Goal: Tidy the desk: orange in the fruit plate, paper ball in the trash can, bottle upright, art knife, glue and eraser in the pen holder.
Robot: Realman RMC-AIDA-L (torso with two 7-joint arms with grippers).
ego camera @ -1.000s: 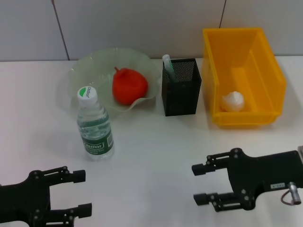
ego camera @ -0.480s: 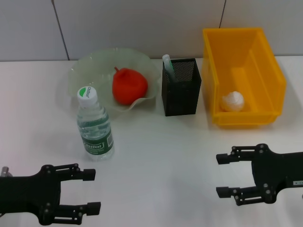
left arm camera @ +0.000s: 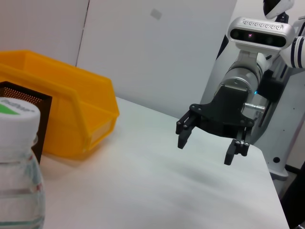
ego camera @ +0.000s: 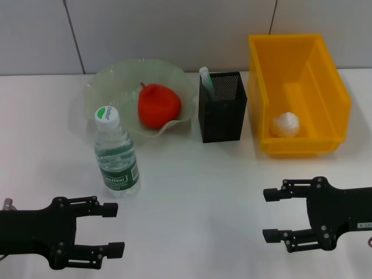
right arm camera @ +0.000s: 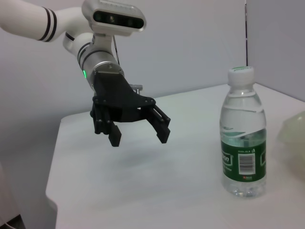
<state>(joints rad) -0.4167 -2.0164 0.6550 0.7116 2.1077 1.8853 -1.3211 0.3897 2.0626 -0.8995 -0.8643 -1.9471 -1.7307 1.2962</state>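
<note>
1. Our left gripper (ego camera: 110,229) hangs low over the near left of the desk (ego camera: 192,180). Its fingers are spread wide and hold nothing.
2. Our right gripper (ego camera: 273,215) hangs over the near right, spread wide and empty too.
3. The bottle (ego camera: 116,152) stands upright in front of the fruit plate (ego camera: 110,81).
4. The orange (ego camera: 158,106) sits in the plate.
5. The paper ball (ego camera: 286,124) lies in the trash can (ego camera: 325,75).
6. The art knife (ego camera: 206,77) sticks up from the pen holder (ego camera: 224,116).
</note>
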